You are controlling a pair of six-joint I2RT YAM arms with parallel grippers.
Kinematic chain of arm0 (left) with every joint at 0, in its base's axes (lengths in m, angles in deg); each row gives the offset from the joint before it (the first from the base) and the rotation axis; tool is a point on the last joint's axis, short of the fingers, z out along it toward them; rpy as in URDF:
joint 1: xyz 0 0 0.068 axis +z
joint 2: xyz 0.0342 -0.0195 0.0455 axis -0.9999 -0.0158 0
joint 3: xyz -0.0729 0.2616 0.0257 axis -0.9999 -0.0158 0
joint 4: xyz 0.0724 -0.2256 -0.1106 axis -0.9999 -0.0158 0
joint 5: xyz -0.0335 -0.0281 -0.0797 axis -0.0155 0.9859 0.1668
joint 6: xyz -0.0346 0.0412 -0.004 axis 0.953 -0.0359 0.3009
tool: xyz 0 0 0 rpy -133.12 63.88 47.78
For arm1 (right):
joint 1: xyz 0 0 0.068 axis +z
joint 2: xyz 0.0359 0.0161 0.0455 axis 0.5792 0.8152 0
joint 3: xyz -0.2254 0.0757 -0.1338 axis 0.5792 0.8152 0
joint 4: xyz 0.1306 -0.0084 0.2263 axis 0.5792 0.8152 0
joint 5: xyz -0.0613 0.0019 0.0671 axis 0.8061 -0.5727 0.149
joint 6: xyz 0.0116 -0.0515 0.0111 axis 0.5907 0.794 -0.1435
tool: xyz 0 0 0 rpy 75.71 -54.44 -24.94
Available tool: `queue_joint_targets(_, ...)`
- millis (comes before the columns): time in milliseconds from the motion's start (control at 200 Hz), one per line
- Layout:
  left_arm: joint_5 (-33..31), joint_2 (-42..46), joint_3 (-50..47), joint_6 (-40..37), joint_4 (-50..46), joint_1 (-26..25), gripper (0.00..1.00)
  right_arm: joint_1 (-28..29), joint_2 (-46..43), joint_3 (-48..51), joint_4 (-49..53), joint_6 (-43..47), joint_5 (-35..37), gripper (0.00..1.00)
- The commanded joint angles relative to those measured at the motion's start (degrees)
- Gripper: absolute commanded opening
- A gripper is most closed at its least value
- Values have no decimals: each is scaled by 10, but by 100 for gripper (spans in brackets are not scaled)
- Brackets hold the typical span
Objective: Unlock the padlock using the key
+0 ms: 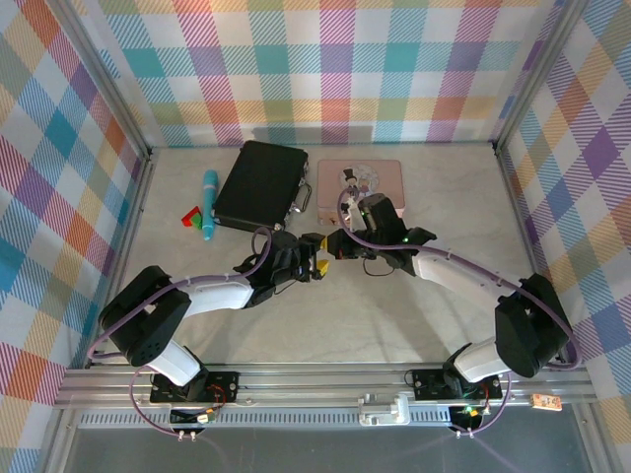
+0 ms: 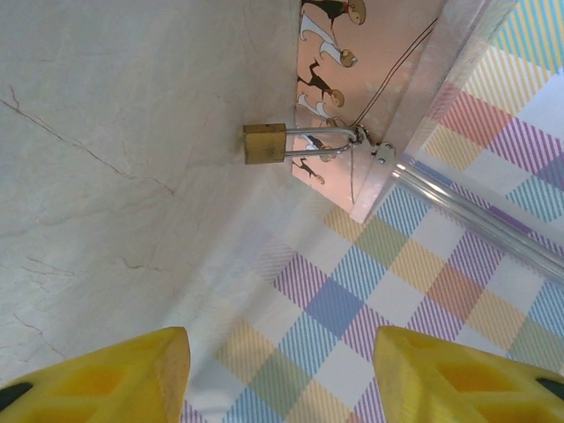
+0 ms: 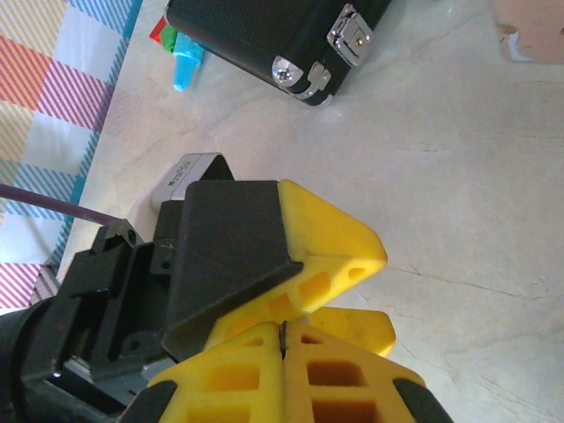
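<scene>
Small brass padlock (image 2: 264, 144) lies flat, hooked onto pink tin's (image 2: 388, 53) edge.

walls (image 1: 335, 69): pastel plaid | tabletop (image 1: 385, 315): pale, marbled, faintly veined | near-edge rail (image 1: 325, 380): aluminium | light: even

No legible txt/labels/nos. anywhere

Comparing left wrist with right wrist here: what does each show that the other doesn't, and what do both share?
Left wrist, not right: the brass padlock, its shackle hooked on the pink picture tin. Right wrist, not left: the black case with metal latches, and a blue tube. Both: the marbled table and the plaid wall.
</scene>
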Motion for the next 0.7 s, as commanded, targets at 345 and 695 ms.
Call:
queue_joint_targets(345,-12,20,-28,49,37,-3,29,-1,7,19,-42,-17,-48,0)
queue_joint_targets(695,-19,16,-43,67,59,-2,42,-1,4,21,-45,-26,-63,0)
